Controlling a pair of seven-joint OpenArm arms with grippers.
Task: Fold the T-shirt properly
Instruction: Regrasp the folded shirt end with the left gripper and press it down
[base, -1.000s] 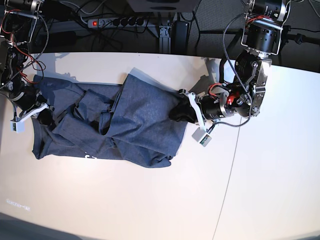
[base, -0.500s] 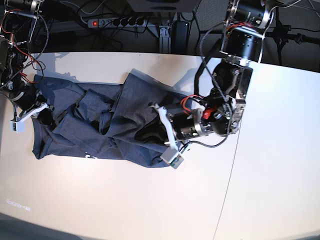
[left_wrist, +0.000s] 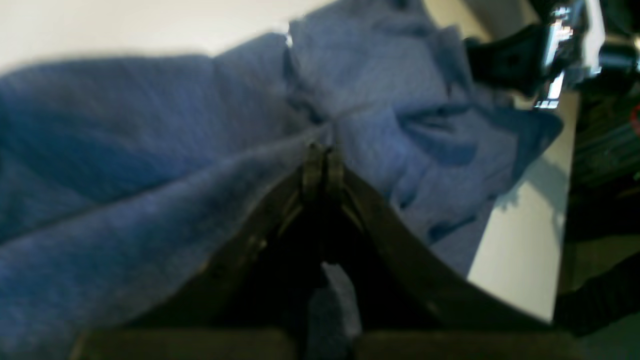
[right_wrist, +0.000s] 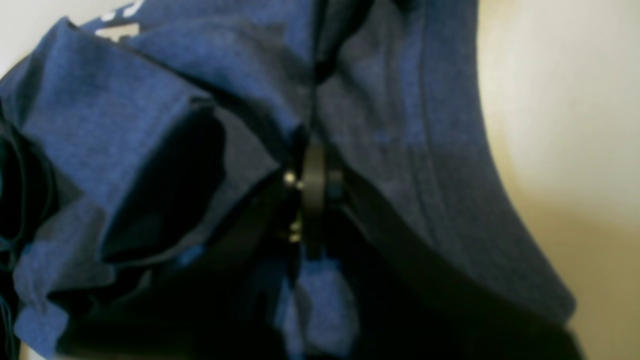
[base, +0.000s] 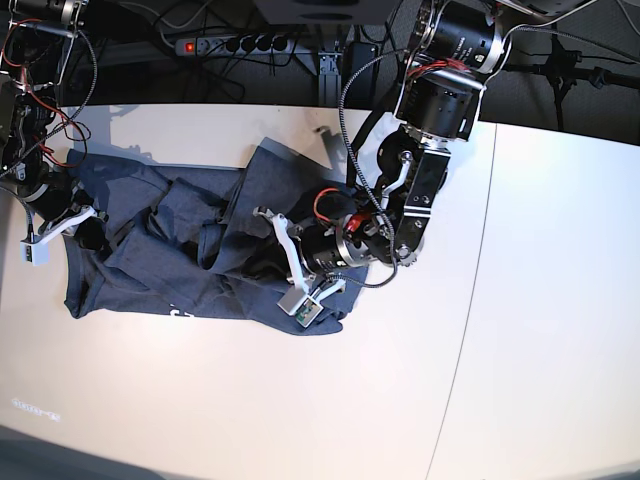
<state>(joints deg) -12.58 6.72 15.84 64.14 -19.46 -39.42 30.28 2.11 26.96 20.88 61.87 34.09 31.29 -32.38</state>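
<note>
Both wrist views are blurry. The T-shirt (base: 180, 250) fills most of each view; both sets of jaws are shut, left arm (base: 420, 170) bent over the tabletop (base: 300, 400).

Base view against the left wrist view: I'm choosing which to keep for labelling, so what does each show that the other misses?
Only the base view shows the whole crumpled T-shirt, both arms, the power strip and the bare table. Only the left wrist view shows the left gripper up close, jaws shut above the cloth. Both show the blue-grey fabric and pale table.
</note>
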